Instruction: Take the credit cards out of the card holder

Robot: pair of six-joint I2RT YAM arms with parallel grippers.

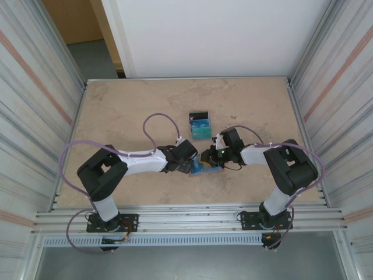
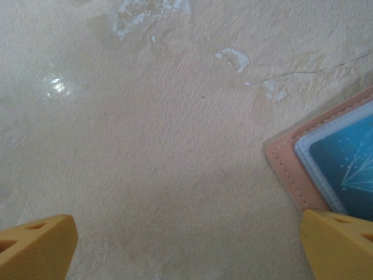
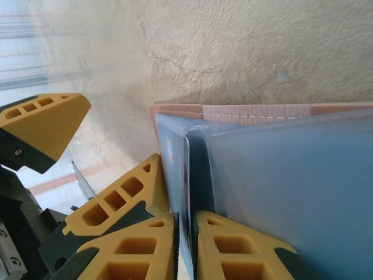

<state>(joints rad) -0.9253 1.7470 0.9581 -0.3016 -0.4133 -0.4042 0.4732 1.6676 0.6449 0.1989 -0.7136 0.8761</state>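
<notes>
The salmon card holder (image 1: pixel 214 170) lies open on the table between the two arms, its blue-grey pockets (image 3: pixel 303 192) facing up. My right gripper (image 3: pixel 187 248) is slightly open around the thin edge of a credit card (image 3: pixel 175 169) that stands in a pocket. My left gripper (image 2: pixel 186 256) is wide open over bare table, one finger (image 2: pixel 338 245) at the holder's stitched corner (image 2: pixel 285 160). A blue-teal card (image 2: pixel 349 163) shows inside that pocket. Three loose credit cards (image 1: pixel 200 125), black, blue and teal, lie just beyond the holder.
Both wrists (image 1: pixel 183 153) (image 1: pixel 230 146) crowd the table's middle, close together. Corrugated metal walls (image 1: pixel 35 116) flank the table on the left and right. A metal rail (image 1: pixel 186 219) runs along the near edge. Purple cables (image 1: pixel 154 125) loop over the left arm.
</notes>
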